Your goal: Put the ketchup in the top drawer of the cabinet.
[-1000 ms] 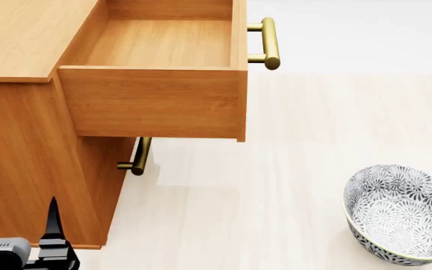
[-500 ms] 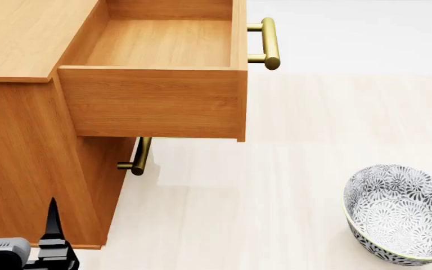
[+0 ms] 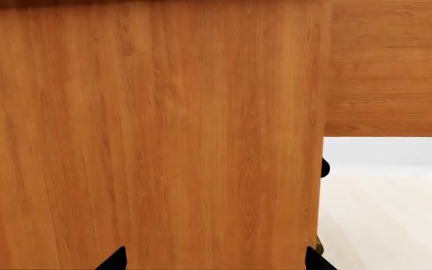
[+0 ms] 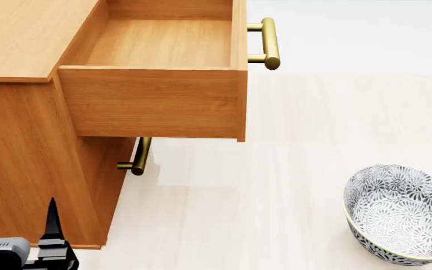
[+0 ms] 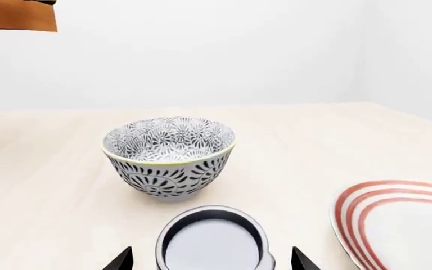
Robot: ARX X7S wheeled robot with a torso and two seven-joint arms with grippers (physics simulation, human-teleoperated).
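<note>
The ketchup shows only in the right wrist view, as a round silver lid with a dark rim seen from above; its label is hidden. My right gripper is open, one fingertip on each side of the can and both clear of it. The cabinet fills the left of the head view, with the top drawer pulled out and nothing in it. My left gripper is open and holds nothing, facing the cabinet's side wall. One of its fingers shows low at the left of the head view.
A grey-white patterned bowl stands on the pale floor, just beyond the can. A white plate with red rings lies beside the can. The top drawer's brass handle and the lower drawer's handle stick out.
</note>
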